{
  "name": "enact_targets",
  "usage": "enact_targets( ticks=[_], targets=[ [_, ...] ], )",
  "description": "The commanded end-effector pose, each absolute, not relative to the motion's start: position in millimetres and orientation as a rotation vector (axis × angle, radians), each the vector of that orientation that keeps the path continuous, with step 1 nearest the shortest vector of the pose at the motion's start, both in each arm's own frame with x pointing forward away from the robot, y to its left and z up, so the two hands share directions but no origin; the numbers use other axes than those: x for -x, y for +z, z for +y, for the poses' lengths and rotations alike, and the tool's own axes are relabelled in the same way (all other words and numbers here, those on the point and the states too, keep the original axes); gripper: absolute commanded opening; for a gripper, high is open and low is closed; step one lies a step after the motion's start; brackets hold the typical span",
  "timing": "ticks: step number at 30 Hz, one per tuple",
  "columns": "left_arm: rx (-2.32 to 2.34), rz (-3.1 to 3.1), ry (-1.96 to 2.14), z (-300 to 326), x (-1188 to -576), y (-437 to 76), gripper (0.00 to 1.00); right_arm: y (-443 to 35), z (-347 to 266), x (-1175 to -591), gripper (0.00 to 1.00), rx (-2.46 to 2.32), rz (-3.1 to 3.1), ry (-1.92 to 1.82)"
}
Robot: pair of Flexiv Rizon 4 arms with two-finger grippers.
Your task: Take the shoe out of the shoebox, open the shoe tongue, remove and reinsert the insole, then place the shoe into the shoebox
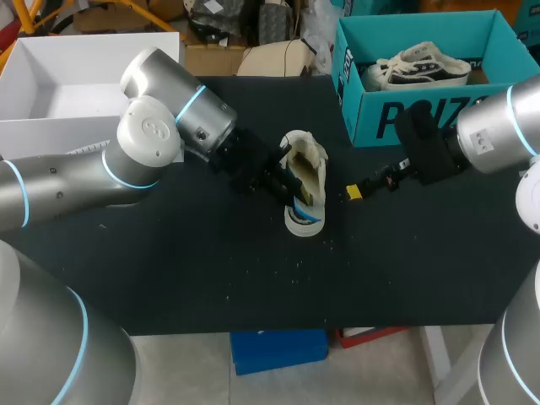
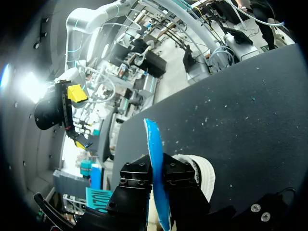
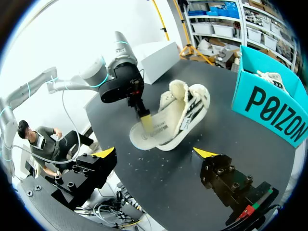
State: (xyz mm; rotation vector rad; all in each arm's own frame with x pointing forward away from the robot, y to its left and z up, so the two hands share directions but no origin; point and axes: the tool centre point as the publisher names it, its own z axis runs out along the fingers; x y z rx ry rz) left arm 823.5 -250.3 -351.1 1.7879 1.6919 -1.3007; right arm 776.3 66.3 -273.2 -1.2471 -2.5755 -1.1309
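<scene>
Shoe (image 1: 310,160) lies on the counter (image 1: 211,270), light and soft-sided; I'd hold its heel. Left gripper (image 2: 159,180) pinches the floppy blue insole (image 2: 153,139), apparently edgewise. Right gripper (image 3: 155,153) hangs spread.

Shoe (image 1: 304,181): cream with fleecy cream lining and dark side stripes, ahead of the right gripper (image 3: 154,154).
Insole (image 2: 153,139): bright blue, between the left gripper (image 2: 158,175) fingers.
Both grippers: black fingers, yellow tips.
Shoebox (image 1: 422,118): teal, black lettering.
Table (image 1: 211,270): black, pale specks.
Arms (image 1: 67,181): silver, light-blue rings.
</scene>
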Motion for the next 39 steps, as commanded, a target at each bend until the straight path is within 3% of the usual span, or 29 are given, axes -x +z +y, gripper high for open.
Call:
enact_targets(
  ticks=[1, 36, 37, 38, 39],
  targets=[
    [-1.788, 1.684, -1.313, -251.7, -833.5, -356.8, 0.0, -273.1, 67.2, -776.8, 1.0, 1.249, -2.577, -1.127],
    [-1.66, 1.859, -1.071, -253.5, -871.5, -378.6, 0.0, -273.1, 67.2, -776.8, 1.0, 1.249, -2.577, -1.127],
    [-1.665, 1.859, -1.07, -254.3, -870.9, -378.3, 0.05, -273.1, 67.2, -776.8, 1.0, 1.249, -2.577, -1.127],
    [-1.677, 1.855, -1.071, -254.7, -869.4, -376.3, 0.35, -273.1, 67.2, -776.8, 1.0, 1.249, -2.577, -1.127],
    [-1.689, 1.851, -1.068, -254.4, -868.4, -374.7, 0.4, -273.1, 67.2, -776.8, 1.0, 1.249, -2.577, -1.127]
  ],
)
